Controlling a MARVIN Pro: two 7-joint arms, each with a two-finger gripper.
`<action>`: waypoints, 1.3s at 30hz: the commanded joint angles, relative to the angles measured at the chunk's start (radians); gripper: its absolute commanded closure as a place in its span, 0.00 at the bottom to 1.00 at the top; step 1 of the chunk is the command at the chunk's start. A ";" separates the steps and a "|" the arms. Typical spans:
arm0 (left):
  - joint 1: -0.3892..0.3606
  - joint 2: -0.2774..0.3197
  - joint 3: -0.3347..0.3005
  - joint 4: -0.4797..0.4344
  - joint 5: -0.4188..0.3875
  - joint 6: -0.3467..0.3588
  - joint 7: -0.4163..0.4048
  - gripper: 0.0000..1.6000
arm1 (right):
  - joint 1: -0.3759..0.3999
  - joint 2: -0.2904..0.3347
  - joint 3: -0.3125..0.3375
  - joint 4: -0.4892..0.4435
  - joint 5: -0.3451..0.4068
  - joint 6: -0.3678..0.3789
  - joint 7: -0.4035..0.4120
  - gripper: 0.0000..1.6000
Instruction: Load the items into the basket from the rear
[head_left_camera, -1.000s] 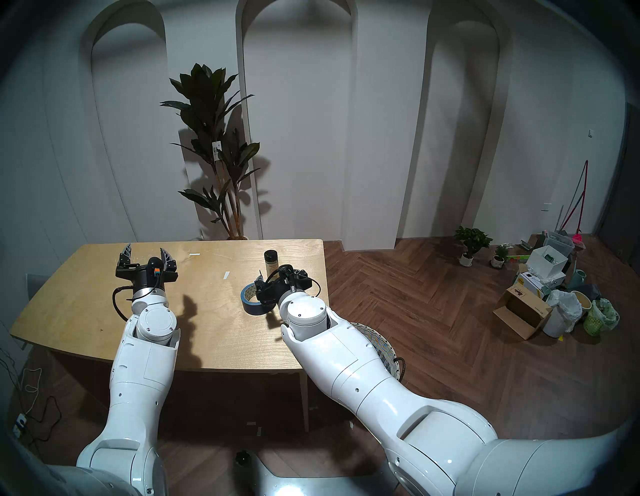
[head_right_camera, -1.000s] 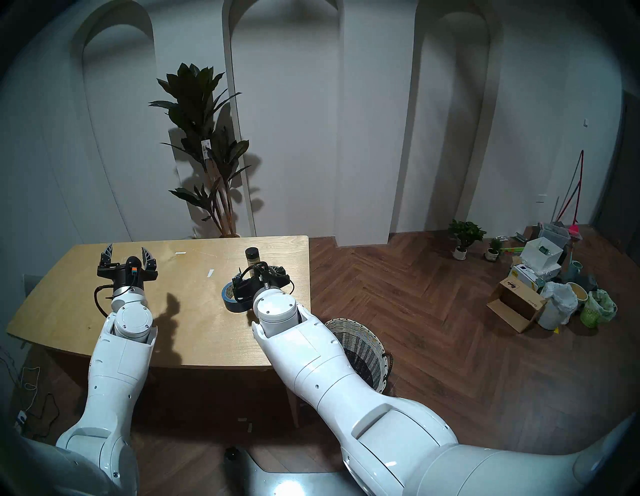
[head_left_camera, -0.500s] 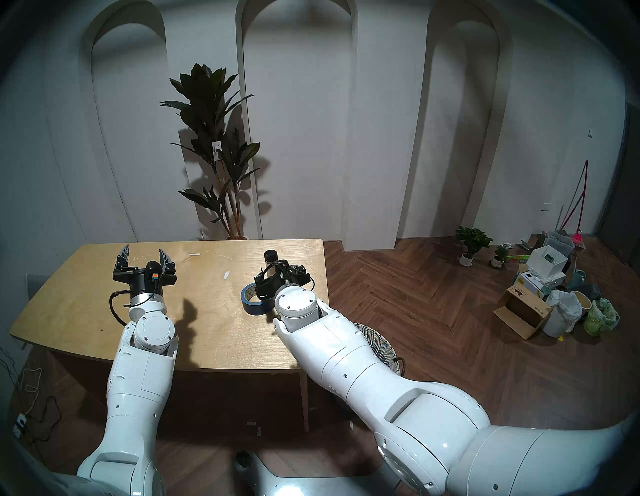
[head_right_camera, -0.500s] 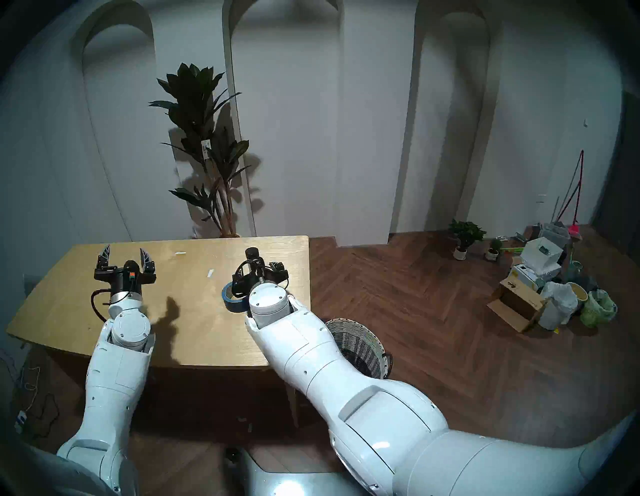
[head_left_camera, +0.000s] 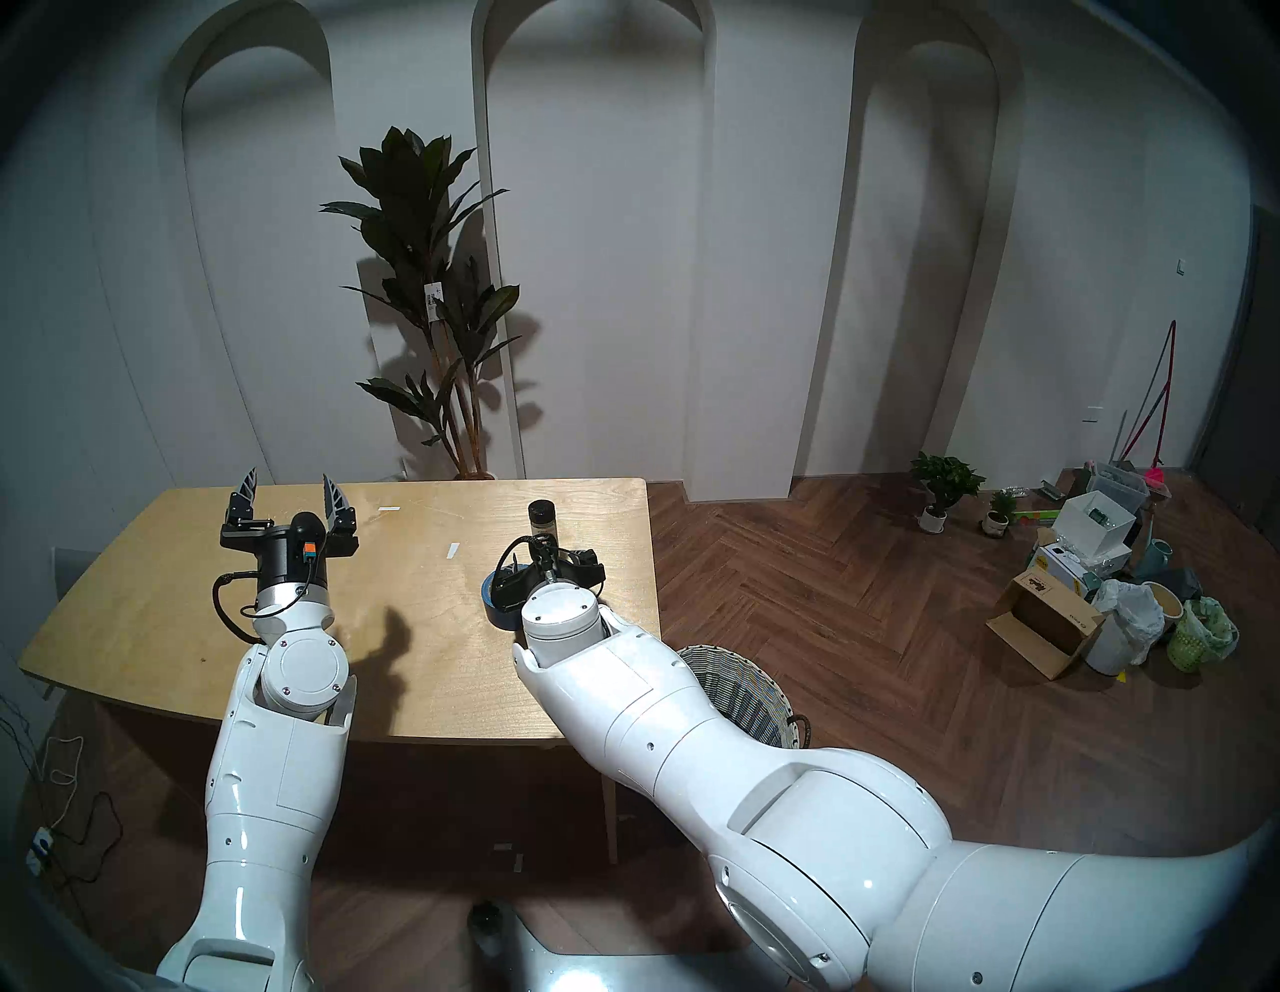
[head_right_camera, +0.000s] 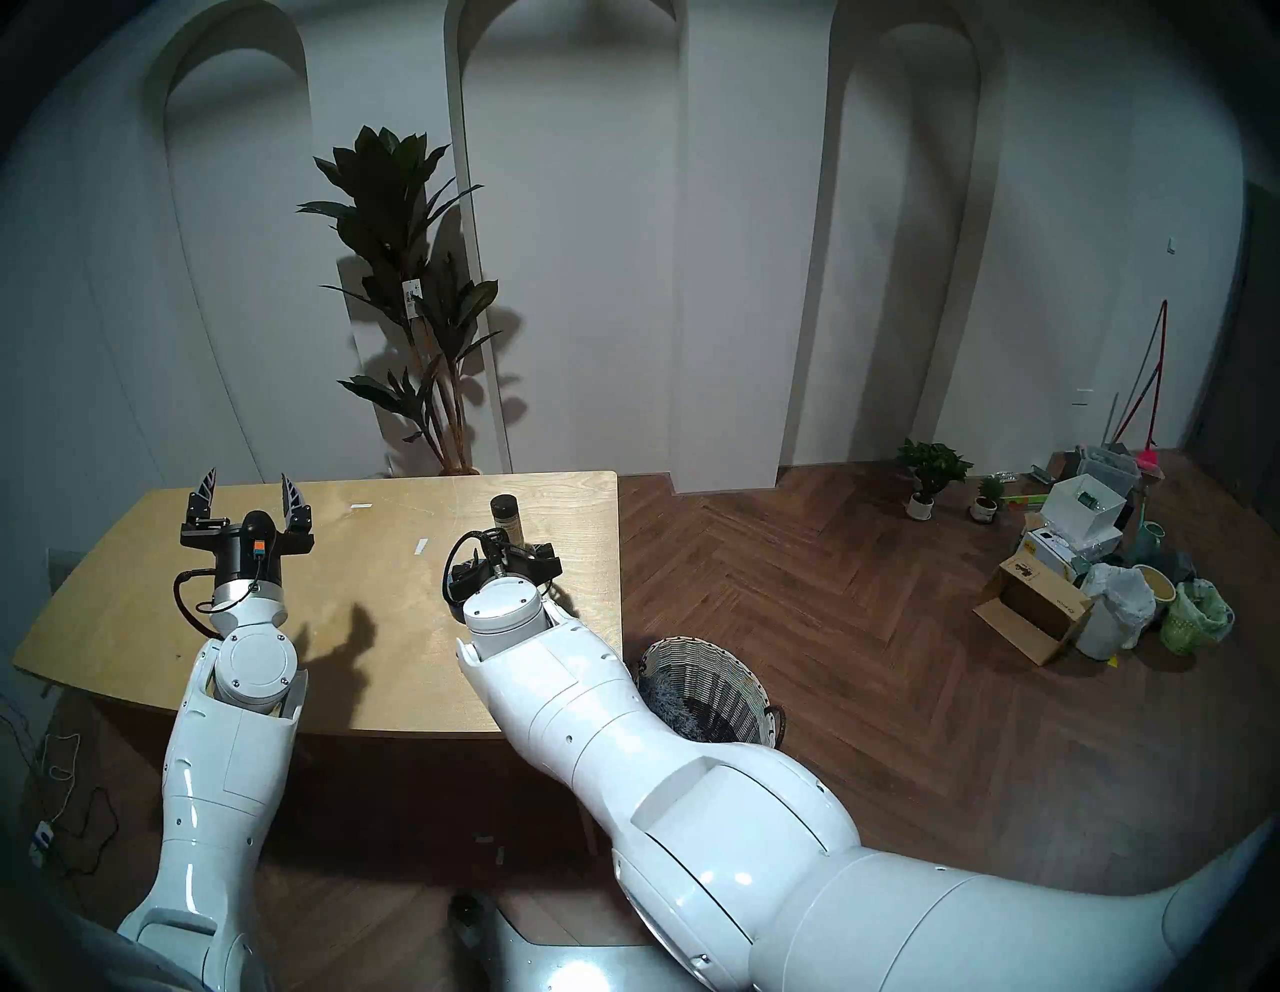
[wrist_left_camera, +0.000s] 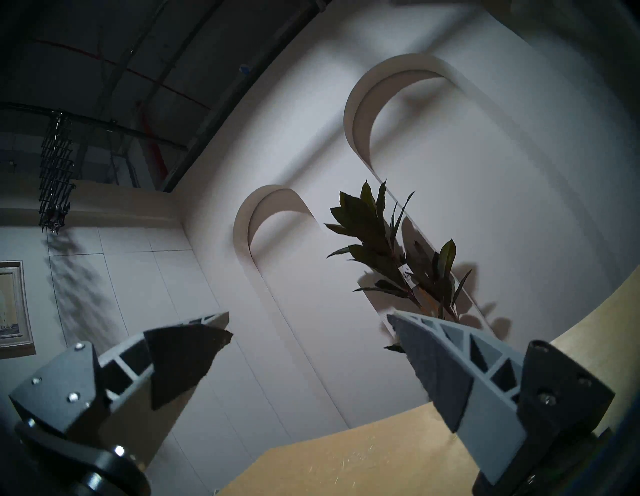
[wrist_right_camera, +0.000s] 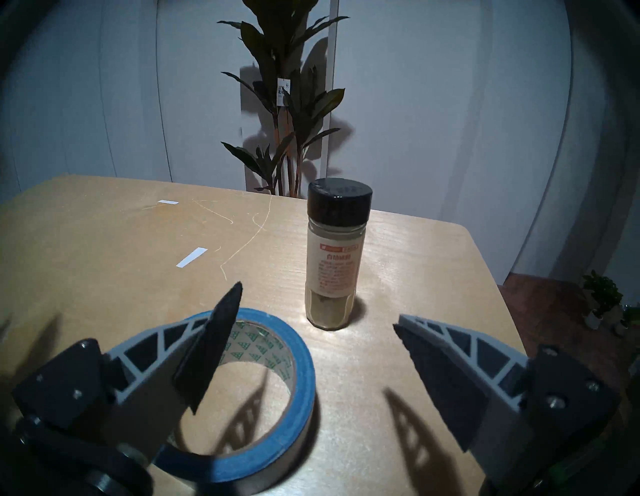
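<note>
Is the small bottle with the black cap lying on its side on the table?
No, the bottle stands upright on the table, cap on top, behind the blue tape roll.

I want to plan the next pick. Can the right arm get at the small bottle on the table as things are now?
Probably yes. The right gripper is open and empty, and the bottle stands upright just beyond its jaws; the blue tape roll lies below the left jaw, reaching partly between the two.

Landmark: pale wooden table (head_left_camera: 173, 609). On its right part, black-capped glass bottle of tan powder (wrist_right_camera: 334, 256) upright, rearward; blue tape roll with tan core (wrist_right_camera: 263, 374) flat, nearer, leftward. Round striped wicker basket (head_left_camera: 751, 696) on floor, right of table.
</note>
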 joint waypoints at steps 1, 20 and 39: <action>0.056 -0.003 0.003 -0.120 -0.003 -0.015 -0.007 0.00 | 0.064 -0.049 0.027 -0.021 0.046 0.037 -0.065 0.00; 0.194 0.016 -0.042 -0.296 -0.024 0.034 -0.090 0.00 | 0.077 -0.049 -0.022 -0.030 0.282 0.195 -0.191 0.00; 0.302 0.015 -0.066 -0.432 -0.096 0.140 -0.215 0.00 | 0.088 -0.049 -0.100 -0.006 0.598 0.236 -0.301 0.00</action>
